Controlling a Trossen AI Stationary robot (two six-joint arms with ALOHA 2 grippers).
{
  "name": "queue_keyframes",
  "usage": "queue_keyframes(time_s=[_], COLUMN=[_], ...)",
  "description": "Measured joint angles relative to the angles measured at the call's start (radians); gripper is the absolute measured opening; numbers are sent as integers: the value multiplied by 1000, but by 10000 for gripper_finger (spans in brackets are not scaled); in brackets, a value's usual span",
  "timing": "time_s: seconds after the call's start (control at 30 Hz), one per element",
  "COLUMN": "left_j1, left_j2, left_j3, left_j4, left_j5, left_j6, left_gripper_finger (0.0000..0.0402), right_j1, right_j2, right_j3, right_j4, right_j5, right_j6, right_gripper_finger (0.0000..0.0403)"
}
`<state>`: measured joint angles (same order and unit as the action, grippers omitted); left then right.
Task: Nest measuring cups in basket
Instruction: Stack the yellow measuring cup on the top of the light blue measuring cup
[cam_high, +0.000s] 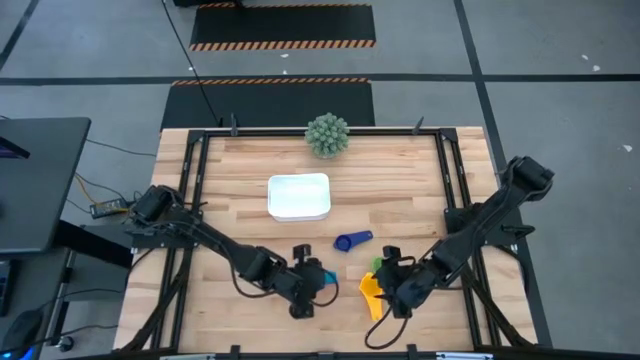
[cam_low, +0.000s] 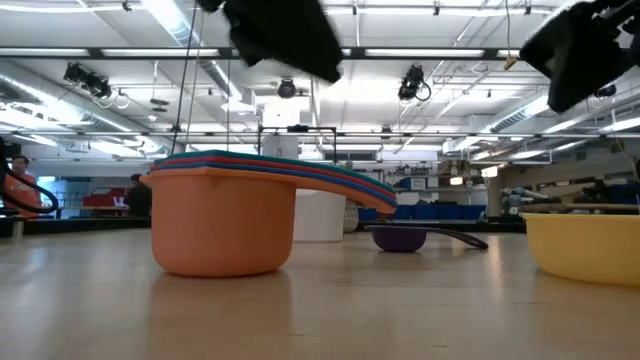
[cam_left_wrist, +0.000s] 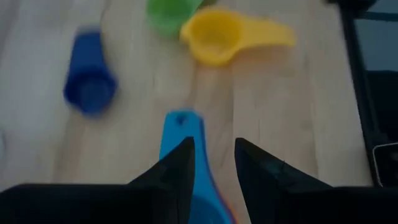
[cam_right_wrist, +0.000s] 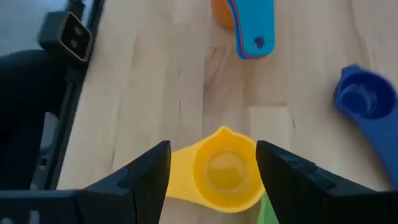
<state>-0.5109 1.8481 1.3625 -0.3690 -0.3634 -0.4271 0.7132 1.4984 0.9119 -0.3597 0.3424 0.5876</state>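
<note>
Near edge of the wooden table (cam_high: 400, 190): left gripper (cam_high: 306, 283) sits over the nested cup stack (cam_low: 225, 215), an orange cup at the bottom with a light blue one on top, all handles fanned the same way. Its fingers (cam_left_wrist: 177, 171) stand a narrow gap apart over the light blue handle (cam_left_wrist: 180, 134); can't tell if they actually pinch it.

Just beside it, right gripper (cam_high: 392, 292) hovers over the yellow measuring cup (cam_right_wrist: 227, 169). Fingers are spread wide, one on each side of the bowl, not touching it. Cup is upright on the table, handle pointing toward the near edge. Green cup (cam_high: 378, 265) sits just beyond the yellow one, touching or nearly so.

Next out, dark blue measuring cup (cam_high: 351, 241) lies alone between the stack and the basket, apart from both.

Mid table: white basket (cam_high: 298, 197), upright, no cups inside visible.

Far edge: green spiky ball plant (cam_high: 327, 135).
</note>
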Motion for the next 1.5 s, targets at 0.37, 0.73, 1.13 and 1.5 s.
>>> queue_keyframes(time_s=[0.37,0.73,1.13,1.5], left_j1=[12,68,69,69], left_j2=[77,131,159,168], left_j3=[0,1,0,0], left_j4=[261,332,364,359], left_j5=[-18,21,105,113], left_j6=[451,493,621,595], left_gripper_finger=[126,222,209,208], right_j1=[20,46,-33,-174], right_j2=[28,158,217,218], right_j3=[2,1,1,1], right_j4=[-85,-122,-89,46], right_j5=[-65,-113,-26,6], right_j6=[210,307,66,-222], right_gripper_finger=[244,244,244,244])
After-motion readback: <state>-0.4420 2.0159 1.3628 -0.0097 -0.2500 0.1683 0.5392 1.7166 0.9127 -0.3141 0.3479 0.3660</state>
